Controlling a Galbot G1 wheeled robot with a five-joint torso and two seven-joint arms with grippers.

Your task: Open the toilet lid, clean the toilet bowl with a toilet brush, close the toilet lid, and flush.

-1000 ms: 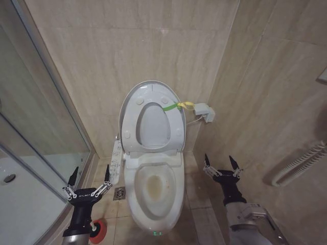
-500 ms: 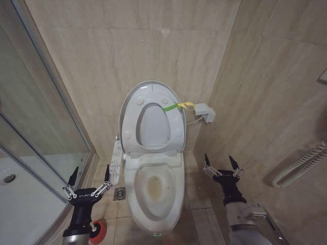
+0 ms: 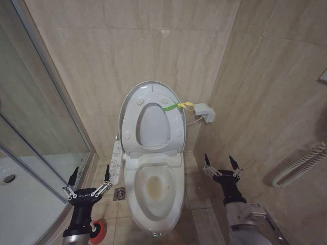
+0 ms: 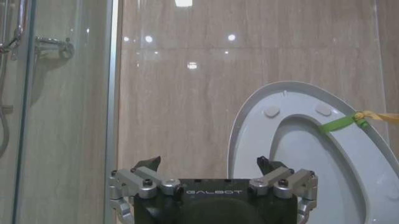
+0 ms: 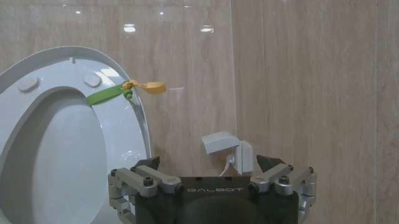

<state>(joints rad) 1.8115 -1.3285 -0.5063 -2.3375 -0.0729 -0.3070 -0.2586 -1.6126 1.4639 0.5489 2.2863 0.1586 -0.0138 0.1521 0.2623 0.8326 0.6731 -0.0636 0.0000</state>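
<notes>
You have the glossy white oval toilet lid (image 3: 134, 104) raised against the wall, white ceramic toilet bowl (image 3: 155, 196) exposed below. Your left tool (image 3: 88, 179) and right tool (image 3: 222, 163) flank it, both wide, empty. Round red object (image 3: 98, 230) sits on the floor beneath the left tool

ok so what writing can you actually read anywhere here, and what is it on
"GALBOT": on the body of the left end effector, white letters, also seen from the head camera.
"GALBOT": on the body of the right end effector, white letters.
Button panel beside the toilet bowl: its markings are too small to read.
</notes>
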